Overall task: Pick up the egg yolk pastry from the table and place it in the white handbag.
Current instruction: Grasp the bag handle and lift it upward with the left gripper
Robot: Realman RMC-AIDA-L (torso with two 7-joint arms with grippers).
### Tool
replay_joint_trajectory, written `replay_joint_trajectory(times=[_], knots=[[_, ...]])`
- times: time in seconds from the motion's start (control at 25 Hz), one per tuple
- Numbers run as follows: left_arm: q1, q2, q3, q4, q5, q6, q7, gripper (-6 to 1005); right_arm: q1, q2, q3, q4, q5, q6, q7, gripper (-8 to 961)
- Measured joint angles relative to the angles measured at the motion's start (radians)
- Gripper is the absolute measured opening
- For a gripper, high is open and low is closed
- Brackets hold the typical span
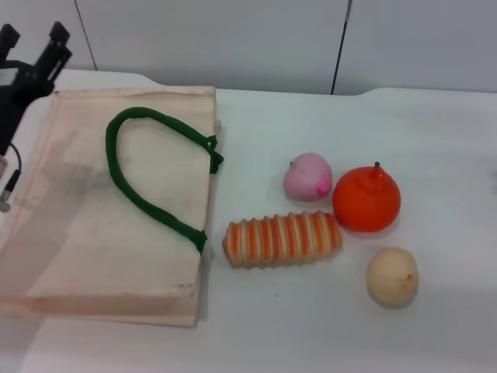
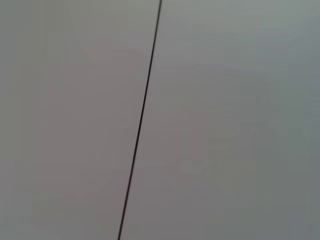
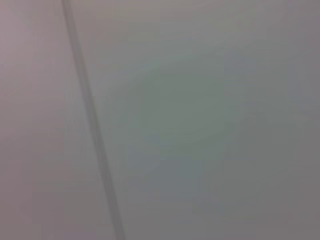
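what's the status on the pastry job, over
Left gripper open at bag's far corner, right arm out of view. Pastry untouched on table, right of bag. Striped roll lies between them.

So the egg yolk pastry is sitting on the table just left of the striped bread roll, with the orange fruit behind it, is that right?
Not quite. In the head view the egg yolk pastry sits right of the striped bread roll, not left. The orange fruit is indeed behind it, on the table.
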Motion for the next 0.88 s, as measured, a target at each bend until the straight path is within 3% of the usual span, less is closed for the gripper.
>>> replay_joint_trajectory(times=[0.44,0.88], knots=[[-0.03,-0.014,0.0,-0.347,0.22,-0.001,-0.6,877,-0.019,-0.033,0.012,-0.222,-0.468,-0.107,0.236,873],[-0.108,-0.015,0.0,-0.637,0.587,0.011,-1.084,874,-0.017,-0.036,0.017,-0.475,-0.812,-0.182,0.494,868]])
